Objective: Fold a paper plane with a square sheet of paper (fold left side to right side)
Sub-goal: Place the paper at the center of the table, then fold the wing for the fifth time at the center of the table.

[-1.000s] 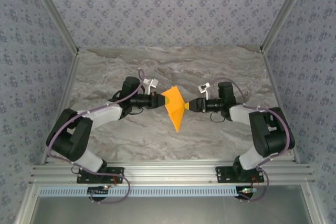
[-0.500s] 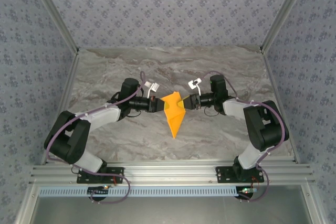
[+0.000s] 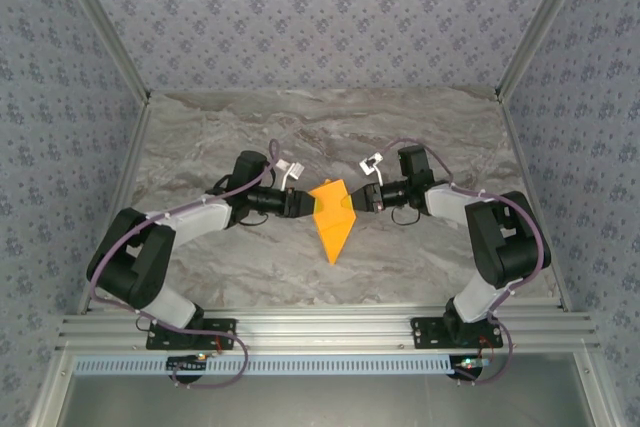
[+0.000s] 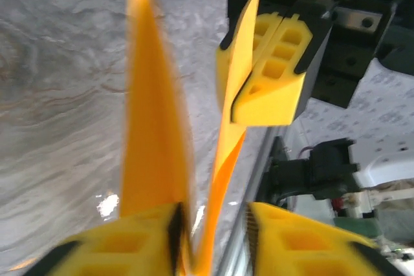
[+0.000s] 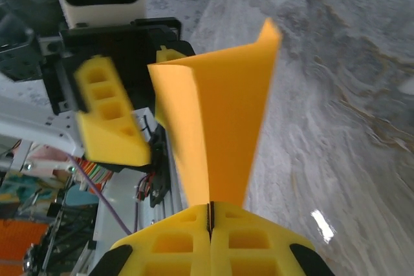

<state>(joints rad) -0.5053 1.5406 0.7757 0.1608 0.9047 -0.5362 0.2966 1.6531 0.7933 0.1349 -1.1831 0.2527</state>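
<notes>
Top external, middle of the bench (image 3: 420, 137): right gripper (image 3: 355, 201) clamps the orange paper (image 3: 334, 223); left gripper (image 3: 308, 204) seems parted around it.

left gripper (image 4: 213, 240): yellow fingers (image 4: 123, 244) at the bottom edge, jaws apart. sheet of paper (image 4: 152, 127): stands between them as two upright flaps. the broad flap lies against the left-hand finger. the thin flap runs up into the right gripper (image 4: 259, 85), whose jaws are closed on its edge. marble table (image 4: 58, 95) behind.
</notes>
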